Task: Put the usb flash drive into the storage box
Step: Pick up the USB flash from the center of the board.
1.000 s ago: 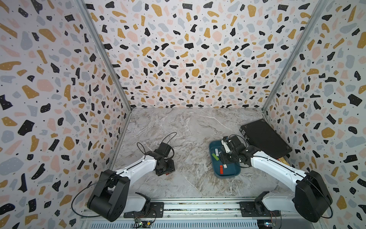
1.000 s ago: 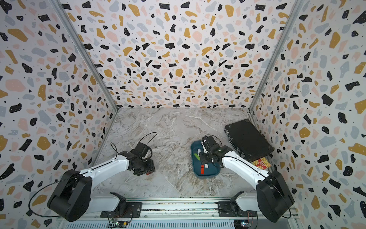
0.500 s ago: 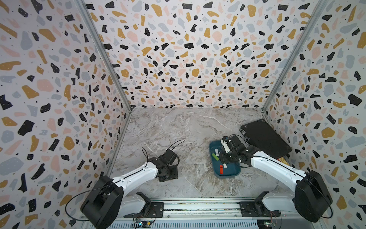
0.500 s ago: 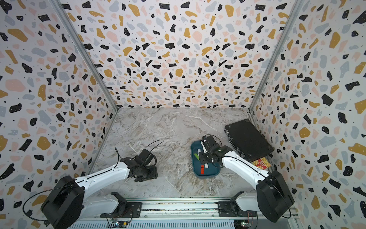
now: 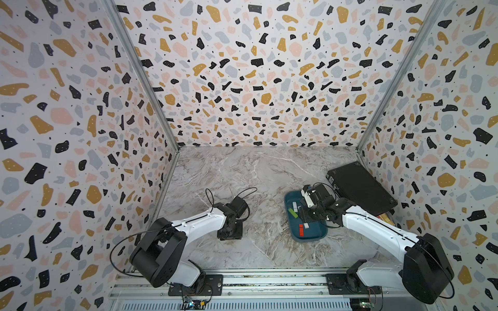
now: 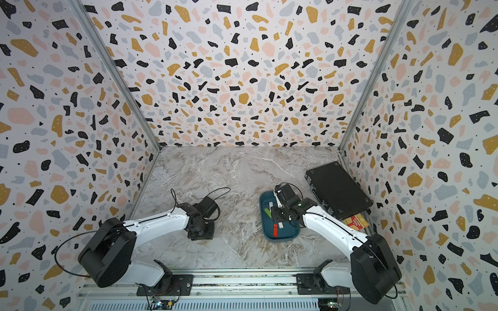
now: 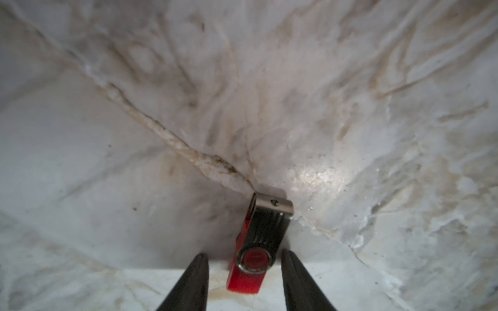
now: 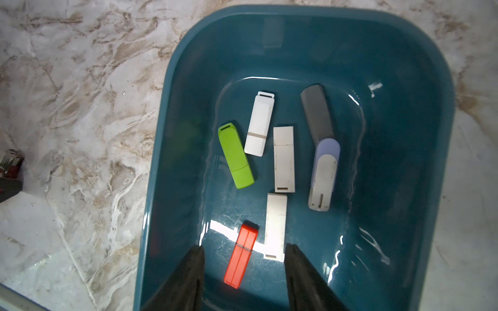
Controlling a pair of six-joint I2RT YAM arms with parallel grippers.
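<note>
While the usb flash drive (image 7: pixel 256 242), red with a metal swivel cover, lies flat on the marble tabletop (image 7: pixel 107 188), the left gripper (image 7: pixel 244 254) straddles its pivot end, fingers apart with a gap on each side. The right gripper (image 8: pixel 244 247) hangs spread and empty over the teal storage box (image 8: pixel 404 107), well apart from that drive.

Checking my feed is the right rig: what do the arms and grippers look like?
Left arm and right arm: white shells, black joints, bulky black shoulder housings. Thin black cables loop at the wrists. Left gripper and right gripper: dark tapered fingers.
</note>
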